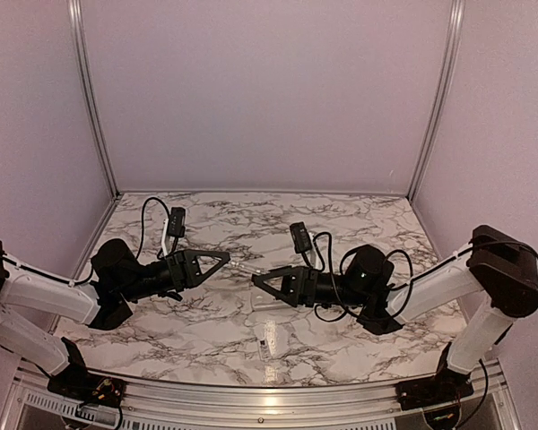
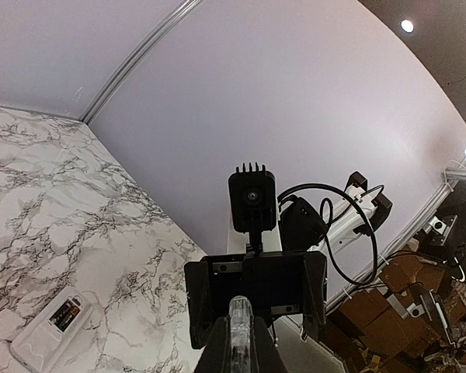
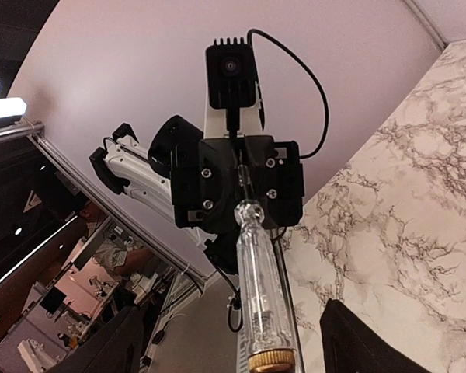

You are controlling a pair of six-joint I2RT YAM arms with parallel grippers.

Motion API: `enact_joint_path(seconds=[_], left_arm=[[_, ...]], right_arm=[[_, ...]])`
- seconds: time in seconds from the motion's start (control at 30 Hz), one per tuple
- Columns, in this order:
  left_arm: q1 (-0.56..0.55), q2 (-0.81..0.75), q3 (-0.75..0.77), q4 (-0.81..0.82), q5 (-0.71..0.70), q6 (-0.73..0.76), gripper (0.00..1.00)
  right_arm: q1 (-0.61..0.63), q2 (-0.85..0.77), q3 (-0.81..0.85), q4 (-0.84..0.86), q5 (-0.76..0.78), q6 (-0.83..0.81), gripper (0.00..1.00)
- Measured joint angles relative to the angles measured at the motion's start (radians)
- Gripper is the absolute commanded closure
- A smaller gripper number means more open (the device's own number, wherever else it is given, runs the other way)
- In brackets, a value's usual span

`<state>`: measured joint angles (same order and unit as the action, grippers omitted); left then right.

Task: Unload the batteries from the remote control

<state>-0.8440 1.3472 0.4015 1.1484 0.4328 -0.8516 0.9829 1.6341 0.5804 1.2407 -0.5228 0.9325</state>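
The left gripper [image 1: 224,257] is clamped on the thin end of a clear screwdriver [image 3: 256,287], with the handle offered to the right gripper [image 1: 256,279]. The right's fingers stand wide apart around it, apparently for a handover, though contact is hard to judge. The remote [image 2: 43,339] lies back-up on the table [image 1: 341,215] near the front edge. Its batteries [image 2: 65,315] sit exposed in the recess, ready for prying.

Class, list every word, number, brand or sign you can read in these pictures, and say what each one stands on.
No text reads clearly in any view.
On the batteries in the back of the remote: orange marks, too small to read.
On the remote itself: no legible print.
On the screwdriver: clear handle, no print visible.
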Motion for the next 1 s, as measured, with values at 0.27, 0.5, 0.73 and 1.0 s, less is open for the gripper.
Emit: enact_joint_path(seconds=[0.27, 0.5, 0.73, 1.0], left_arm=[[0.0, 0.001, -0.001, 0.029, 0.0, -0.03, 1.0], [0.0, 0.007, -0.001, 0.026, -0.012, -0.032, 1.0], [0.0, 0.025, -0.001, 0.021, -0.016, -0.032, 1.0], [0.0, 0.028, 0.0, 0.025, -0.023, -0.032, 1.0]], right_arm=[[0.0, 0.105, 0.058, 0.056, -0.042, 0.093, 0.35], [0.0, 0.114, 0.077, 0.072, -0.043, 0.122, 0.56], [0.0, 0.114, 0.079, 0.082, -0.028, 0.134, 0.64], [-0.001, 0.114, 0.085, 0.079, -0.003, 0.129, 0.69]])
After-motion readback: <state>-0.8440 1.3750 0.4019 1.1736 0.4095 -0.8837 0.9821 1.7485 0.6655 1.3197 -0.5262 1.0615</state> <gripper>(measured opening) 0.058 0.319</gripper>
